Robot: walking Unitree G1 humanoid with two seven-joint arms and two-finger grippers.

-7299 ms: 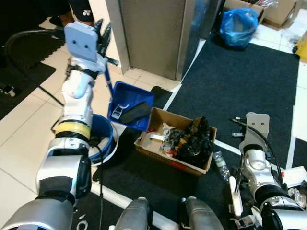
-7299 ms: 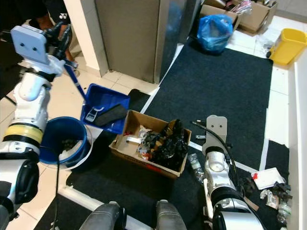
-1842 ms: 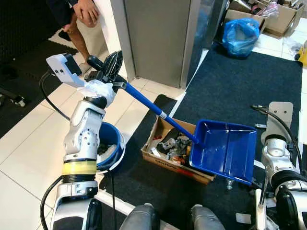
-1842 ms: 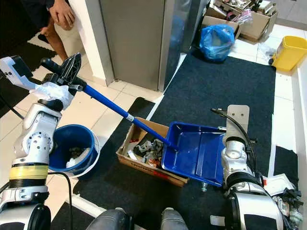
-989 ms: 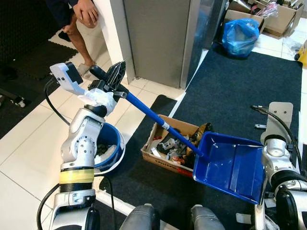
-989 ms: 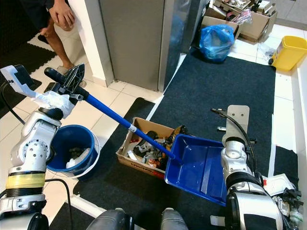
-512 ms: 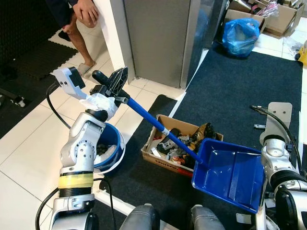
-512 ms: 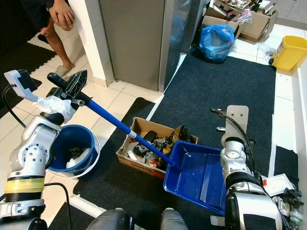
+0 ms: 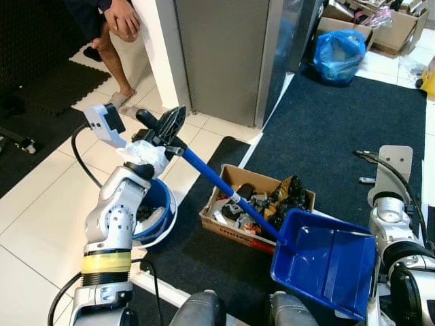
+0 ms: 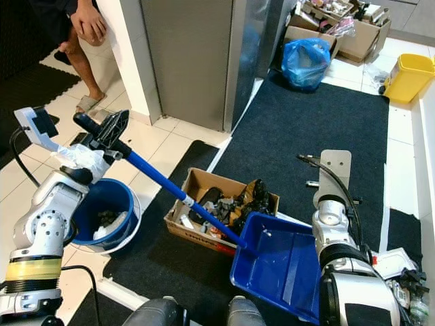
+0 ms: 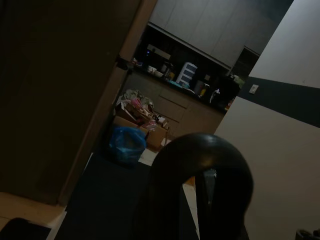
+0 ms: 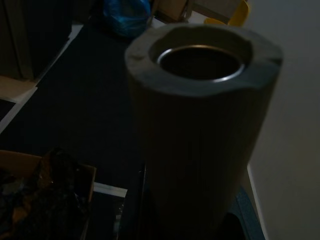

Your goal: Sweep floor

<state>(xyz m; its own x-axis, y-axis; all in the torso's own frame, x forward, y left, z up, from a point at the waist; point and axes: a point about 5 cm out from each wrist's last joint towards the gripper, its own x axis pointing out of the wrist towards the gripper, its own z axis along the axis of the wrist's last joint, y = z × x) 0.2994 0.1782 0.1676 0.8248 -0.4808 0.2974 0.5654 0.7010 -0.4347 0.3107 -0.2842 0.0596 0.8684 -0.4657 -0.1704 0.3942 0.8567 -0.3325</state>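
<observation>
Dark carpet and pale tile meet under a cardboard box (image 9: 257, 205) of debris, the landmark for everything else. From the left eye, the left claw (image 9: 163, 126) is raised above and beyond a blue bucket (image 9: 158, 208) that sits on the tile beside the box; its black fingers are pinched on the top of the dustpan handle (image 9: 216, 182). That long blue shaft slants down across the box to the blue dustpan (image 9: 325, 267), which hangs tilted on the carpet side of the box, nearer the robot — held out at reach, I judge, so the pan can be carried without bending. A person's leg (image 9: 114, 62) stands well beyond the box.

The right eye shows the right arm (image 10: 332, 231) hanging beside the pan, a blue bag (image 10: 304, 54) far past the box.

Dim, the left wrist view gives a rounded black handle end (image 11: 200, 165) close up (fingers not clear).

The right wrist view shows a grey tube (image 12: 200, 125) in that claw's keeping — likely the broom's handle — though I cannot tell how the fingers stand.
</observation>
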